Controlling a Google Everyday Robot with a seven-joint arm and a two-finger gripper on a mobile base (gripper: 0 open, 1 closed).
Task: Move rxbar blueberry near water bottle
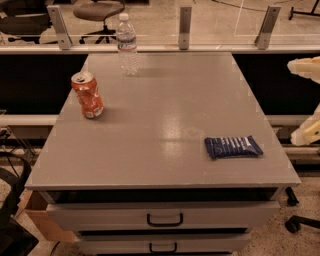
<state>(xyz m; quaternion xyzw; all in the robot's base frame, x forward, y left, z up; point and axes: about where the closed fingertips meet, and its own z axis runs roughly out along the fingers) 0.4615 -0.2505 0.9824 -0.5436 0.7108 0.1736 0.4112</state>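
Approach step, nothing grasped yet. My tool point(299, 102) hangs at the right edge, beside the counter point(160, 125), fingers apart and empty. The rxbar blueberry point(233, 147) lies front-right. The water bottle point(127, 44) stands back-left, well apart. Next I'd reach over the bar and pinch it.

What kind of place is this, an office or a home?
Probably an office or lab: a rolling office chair stands behind a glass partition, and a grey drawer cabinet serves as work surface. The gripper is at the right edge, jaws open.
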